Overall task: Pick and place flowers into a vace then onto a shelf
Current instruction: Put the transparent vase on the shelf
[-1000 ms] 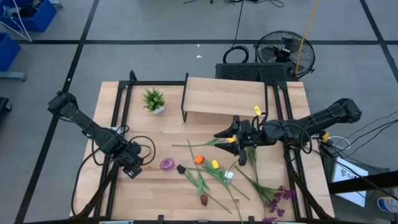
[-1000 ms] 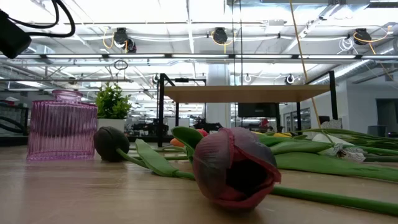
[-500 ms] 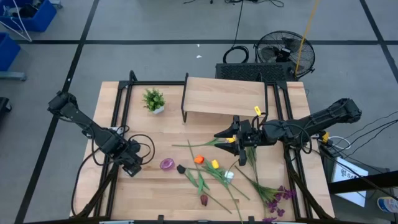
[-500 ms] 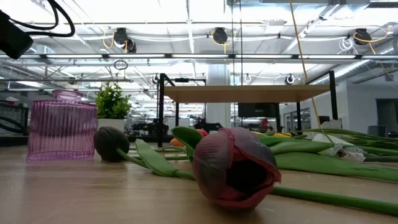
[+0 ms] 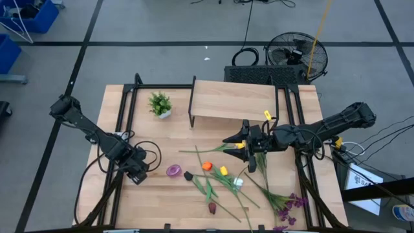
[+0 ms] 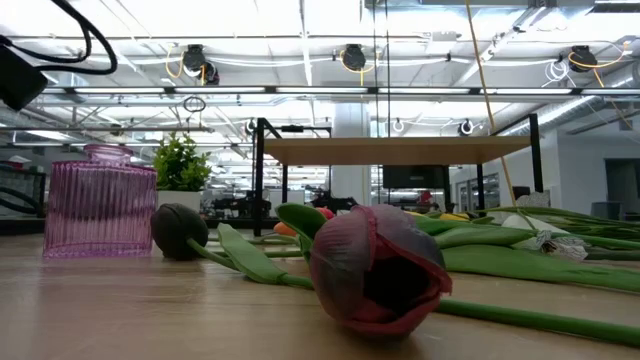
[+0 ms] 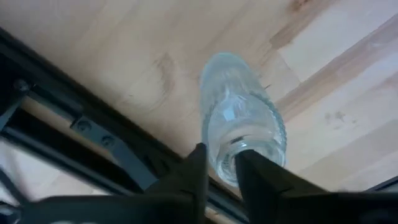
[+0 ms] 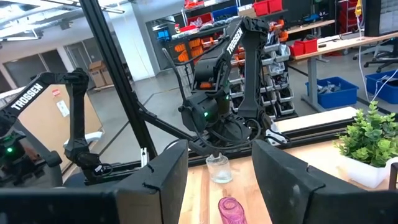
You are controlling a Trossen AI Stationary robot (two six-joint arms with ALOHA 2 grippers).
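Two fingers of the left gripper (image 7: 219, 163) stand nearly together at the clear glass vase (image 7: 242, 124) rim, table's 8 o'clock; grip unconfirmed. Seat them squarely before lifting. Flowers (image 5: 223, 171) lie toward 5 o'clock; right gripper (image 8: 221, 149) hovers part open, empty.

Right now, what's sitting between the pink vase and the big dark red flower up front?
In the low view, a dark round flower head on a leafy green stem lies between the pink vase and the dark red flower.

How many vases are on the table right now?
2. A purple ribbed vase stands left of the loose flowers; a clear glass vase stands farther left, right at the left gripper.
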